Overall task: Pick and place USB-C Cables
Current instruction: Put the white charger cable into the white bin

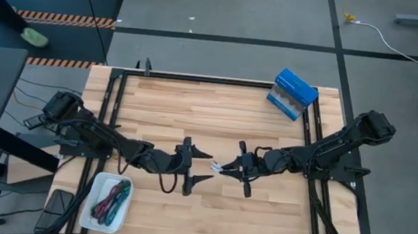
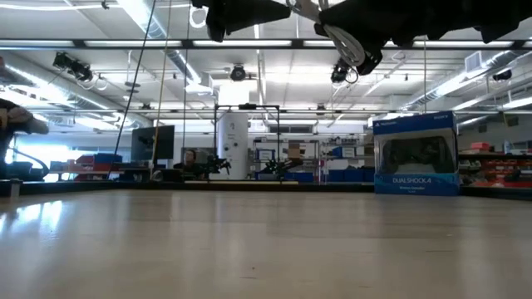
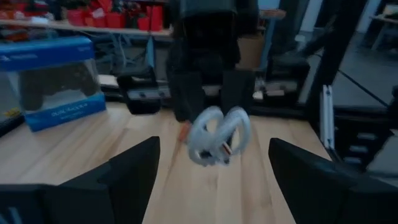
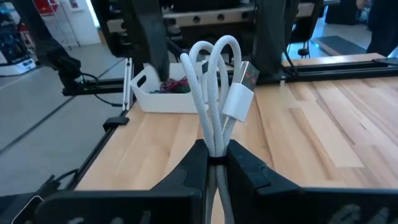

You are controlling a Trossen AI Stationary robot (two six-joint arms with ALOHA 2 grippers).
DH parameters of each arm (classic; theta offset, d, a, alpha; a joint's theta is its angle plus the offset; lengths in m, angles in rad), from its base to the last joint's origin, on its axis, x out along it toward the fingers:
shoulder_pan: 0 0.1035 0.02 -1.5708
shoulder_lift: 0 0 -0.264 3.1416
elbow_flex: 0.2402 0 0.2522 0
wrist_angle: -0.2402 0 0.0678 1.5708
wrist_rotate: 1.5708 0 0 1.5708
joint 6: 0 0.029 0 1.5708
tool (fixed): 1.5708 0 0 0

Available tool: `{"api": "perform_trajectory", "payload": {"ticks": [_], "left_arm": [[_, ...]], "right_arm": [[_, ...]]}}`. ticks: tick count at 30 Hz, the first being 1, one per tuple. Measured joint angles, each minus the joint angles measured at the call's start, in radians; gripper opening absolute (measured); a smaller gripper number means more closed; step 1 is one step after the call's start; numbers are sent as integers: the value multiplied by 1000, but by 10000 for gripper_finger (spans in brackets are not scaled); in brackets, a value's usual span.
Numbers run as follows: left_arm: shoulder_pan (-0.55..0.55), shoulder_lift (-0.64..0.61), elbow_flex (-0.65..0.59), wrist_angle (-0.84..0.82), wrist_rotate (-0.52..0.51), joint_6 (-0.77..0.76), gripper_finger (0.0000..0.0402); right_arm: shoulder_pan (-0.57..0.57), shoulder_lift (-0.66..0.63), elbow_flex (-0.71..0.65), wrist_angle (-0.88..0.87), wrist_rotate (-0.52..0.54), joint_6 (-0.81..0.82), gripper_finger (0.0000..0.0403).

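The right gripper is clamped on the white cable, its loops and plug rising just past the fingertips, the arm stretched high towards mid-table. Facing it close by, the left gripper gapes wide, holding nothing. Beyond that, the white tray holds the other cables

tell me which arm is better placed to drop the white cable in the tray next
Left. The white rectangular tray sits on its side of the table, and the left gripper, jaws open, faces the white coiled cable held out by the right gripper, so a handover looks likely.
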Motion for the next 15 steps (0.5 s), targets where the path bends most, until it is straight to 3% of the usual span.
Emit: {"api": "perform_trajectory", "payload": {"ticks": [15], "left_arm": [[27, 54, 0, 112, 25, 52, 311]], "right_arm": [[-1, 0, 1, 22, -14, 5, 39]]}}
